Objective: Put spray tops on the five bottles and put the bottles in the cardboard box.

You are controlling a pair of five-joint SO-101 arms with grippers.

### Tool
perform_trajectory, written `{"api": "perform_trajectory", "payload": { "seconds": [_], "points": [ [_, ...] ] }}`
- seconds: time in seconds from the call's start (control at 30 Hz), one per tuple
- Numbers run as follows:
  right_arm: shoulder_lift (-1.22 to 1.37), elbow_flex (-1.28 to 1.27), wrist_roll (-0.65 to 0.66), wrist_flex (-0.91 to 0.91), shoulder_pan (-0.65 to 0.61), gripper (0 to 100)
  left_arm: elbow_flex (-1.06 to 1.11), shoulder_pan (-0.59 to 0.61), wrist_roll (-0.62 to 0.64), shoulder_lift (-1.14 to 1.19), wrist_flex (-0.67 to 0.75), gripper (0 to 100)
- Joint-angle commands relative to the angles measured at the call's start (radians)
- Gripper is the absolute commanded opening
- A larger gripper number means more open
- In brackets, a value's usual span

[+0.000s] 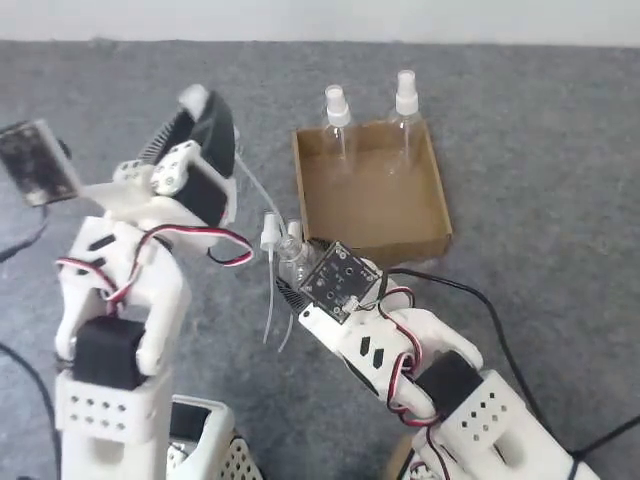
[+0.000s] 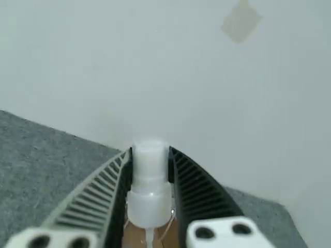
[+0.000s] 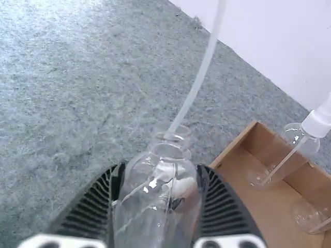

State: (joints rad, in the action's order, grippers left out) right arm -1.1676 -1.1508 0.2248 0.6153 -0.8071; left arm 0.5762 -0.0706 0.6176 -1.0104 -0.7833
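My left gripper [image 1: 200, 112] is raised above the carpet, shut on a white spray top [image 2: 149, 182]. The spray top's thin tube [image 3: 202, 64] slants down into the open neck of a clear bottle [image 3: 161, 199]. My right gripper [image 3: 158, 206] is shut on that bottle [image 1: 292, 253], just in front of the near left corner of the cardboard box [image 1: 438, 205]. Two bottles with spray tops [image 1: 337, 122] [image 1: 406, 108] stand at the far side inside the box. A loose spray top [image 1: 269, 233] with a long tube lies on the carpet beside the held bottle.
Grey carpet covers the table, with a white wall behind. A white perforated part of the robot sits at the near edge by the left arm's base. Cables trail from the right arm [image 1: 500, 330] beside the box.
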Motion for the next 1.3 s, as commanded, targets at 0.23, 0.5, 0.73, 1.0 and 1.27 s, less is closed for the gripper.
{"api": "perform_trajectory", "payload": {
  "seconds": [0.23, 0.5, 0.73, 1.0, 1.27],
  "points": [
    [-0.041, -0.002, -0.003, 0.018, 0.002, 0.6, 0.074, -0.025, -0.014, -0.012, -0.037, 2],
    [-0.033, -0.034, -0.041, -0.13, 0.002, 0.6, 0.085, -0.114, -0.193, -0.012, -0.189, 2],
    [-0.041, -0.152, -0.241, -0.326, 0.002, 0.6, 0.154, -0.16, -0.262, -0.012, -0.238, 2],
    [-0.041, -0.158, -0.239, -0.36, 0.054, 0.6, 0.234, -0.213, -0.364, -0.008, -0.224, 2],
    [-0.041, -0.17, -0.239, -0.36, 0.071, 0.6, 0.252, -0.235, -0.385, -0.012, -0.232, 3]
  ]
}}
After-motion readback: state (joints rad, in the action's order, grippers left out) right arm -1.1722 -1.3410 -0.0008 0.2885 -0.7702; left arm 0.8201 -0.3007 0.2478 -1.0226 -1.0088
